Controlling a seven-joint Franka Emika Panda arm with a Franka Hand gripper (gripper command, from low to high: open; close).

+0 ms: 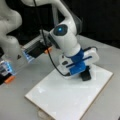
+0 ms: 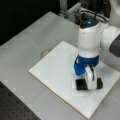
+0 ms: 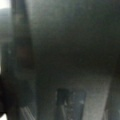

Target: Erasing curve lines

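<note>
Both front views are showing us the arm bent low over a white board [image 1: 62, 100] that is lying flat on the grey table [image 2: 22, 50]. We are seeing the gripper [image 1: 86, 75] down at the board's surface, with a dark block [image 2: 81, 84] under it that is resting on the white; in a front view it is sitting toward the board's right part [image 2: 87, 85]. We are not making out the curve lines anywhere on the visible white, and they may be lying beneath the block. The fingers are standing partly open. The wrist view is giving us only dark, blurred shapes. A small pale round thing [image 2: 45, 52] is sitting just beside the board's edge.
</note>
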